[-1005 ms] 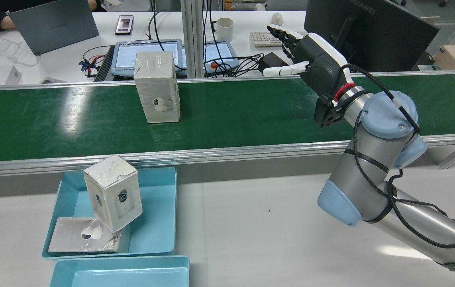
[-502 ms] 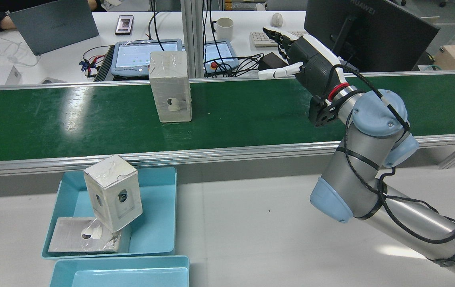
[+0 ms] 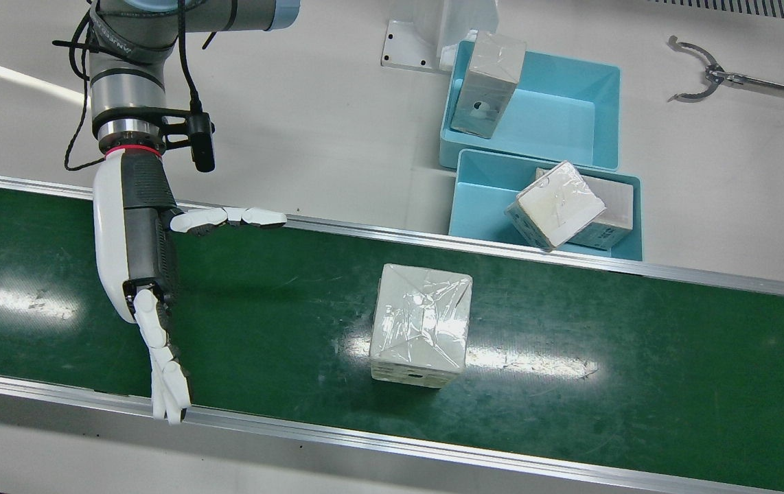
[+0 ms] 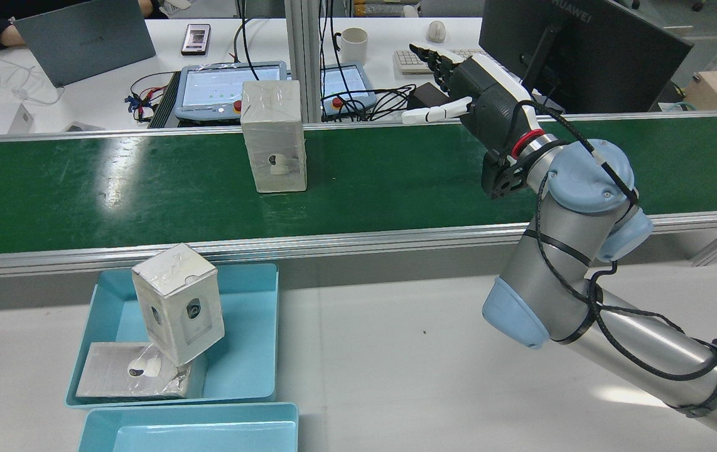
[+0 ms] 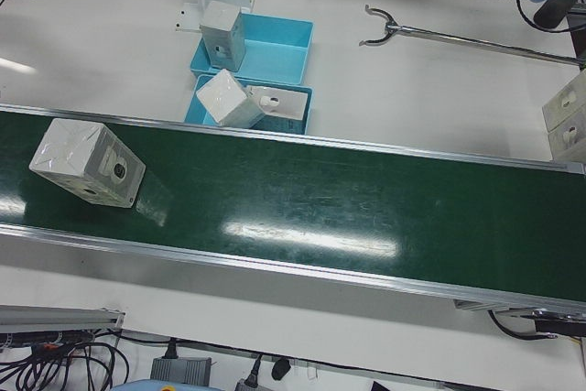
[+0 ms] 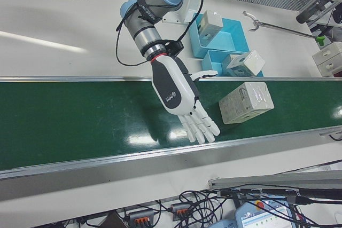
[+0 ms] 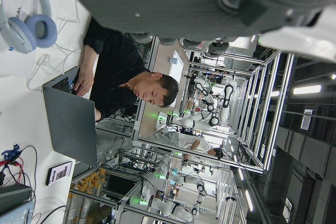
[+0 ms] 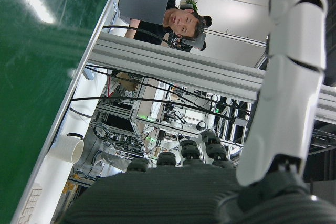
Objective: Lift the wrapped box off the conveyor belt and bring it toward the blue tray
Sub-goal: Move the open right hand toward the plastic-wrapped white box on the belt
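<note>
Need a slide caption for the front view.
Right hand, fingers spread, moves over the green conveyor belt beside the wrapped box.

green belt (image 3: 605, 384), blue tray (image 3: 474, 206) (pale), white box (image 3: 421, 324)

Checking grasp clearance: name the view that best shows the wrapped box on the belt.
The front view: the wrapped box appears whole from above, apart from the open right robot hand. Rear and right-front views show its sides; left-front puts it near the frame's edge; hand views miss it.

The left hand (image 7: 210, 3) shows only as a blurred, cropped underside.
</note>
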You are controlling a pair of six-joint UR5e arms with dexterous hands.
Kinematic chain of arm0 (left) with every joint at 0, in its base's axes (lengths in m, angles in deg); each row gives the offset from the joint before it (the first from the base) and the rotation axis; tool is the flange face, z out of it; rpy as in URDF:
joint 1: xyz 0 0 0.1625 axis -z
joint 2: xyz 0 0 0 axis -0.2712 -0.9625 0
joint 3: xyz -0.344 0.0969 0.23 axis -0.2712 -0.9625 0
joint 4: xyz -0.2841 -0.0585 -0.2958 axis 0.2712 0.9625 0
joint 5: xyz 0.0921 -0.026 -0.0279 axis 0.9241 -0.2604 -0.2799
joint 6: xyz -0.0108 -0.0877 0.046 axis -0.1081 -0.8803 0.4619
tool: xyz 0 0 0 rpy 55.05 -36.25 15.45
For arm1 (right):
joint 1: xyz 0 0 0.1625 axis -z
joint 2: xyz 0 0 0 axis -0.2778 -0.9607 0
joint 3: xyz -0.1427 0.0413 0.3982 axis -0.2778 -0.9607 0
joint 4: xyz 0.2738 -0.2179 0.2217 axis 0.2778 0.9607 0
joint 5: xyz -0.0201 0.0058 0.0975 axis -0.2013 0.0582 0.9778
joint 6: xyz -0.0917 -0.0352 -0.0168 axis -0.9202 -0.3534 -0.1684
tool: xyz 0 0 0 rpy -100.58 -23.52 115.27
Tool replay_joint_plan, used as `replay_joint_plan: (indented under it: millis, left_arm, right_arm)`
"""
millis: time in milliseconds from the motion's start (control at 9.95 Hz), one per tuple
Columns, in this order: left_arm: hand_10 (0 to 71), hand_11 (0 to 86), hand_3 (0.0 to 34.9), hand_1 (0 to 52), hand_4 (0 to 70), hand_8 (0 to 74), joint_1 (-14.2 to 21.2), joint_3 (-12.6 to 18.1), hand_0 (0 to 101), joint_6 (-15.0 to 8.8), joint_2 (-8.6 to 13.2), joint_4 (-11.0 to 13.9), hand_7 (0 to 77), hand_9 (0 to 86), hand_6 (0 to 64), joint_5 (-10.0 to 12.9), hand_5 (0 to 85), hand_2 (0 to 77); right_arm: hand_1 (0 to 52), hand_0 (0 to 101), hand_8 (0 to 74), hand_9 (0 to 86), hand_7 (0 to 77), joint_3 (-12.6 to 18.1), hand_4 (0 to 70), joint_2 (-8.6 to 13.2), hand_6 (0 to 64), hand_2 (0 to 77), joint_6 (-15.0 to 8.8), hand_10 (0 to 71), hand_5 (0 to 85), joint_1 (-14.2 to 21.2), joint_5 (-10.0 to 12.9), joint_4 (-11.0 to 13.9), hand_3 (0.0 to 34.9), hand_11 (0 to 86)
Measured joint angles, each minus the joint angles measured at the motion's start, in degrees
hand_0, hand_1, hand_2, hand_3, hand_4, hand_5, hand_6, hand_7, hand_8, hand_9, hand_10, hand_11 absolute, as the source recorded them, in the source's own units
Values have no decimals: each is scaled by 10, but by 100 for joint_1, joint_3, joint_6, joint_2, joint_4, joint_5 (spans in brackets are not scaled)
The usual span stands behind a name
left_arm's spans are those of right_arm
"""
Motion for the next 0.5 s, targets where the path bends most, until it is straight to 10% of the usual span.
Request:
replay_joint_plan:
  millis: [502]
  left_arm:
    - [0,0,0,0,0,0,0,0,0,0,0,0,0,0,0,0,11,11]
  right_arm:
    - [131,456,11,16,5,-130,60,18,0,142,-10,0,60,185,46,-112,41,11]
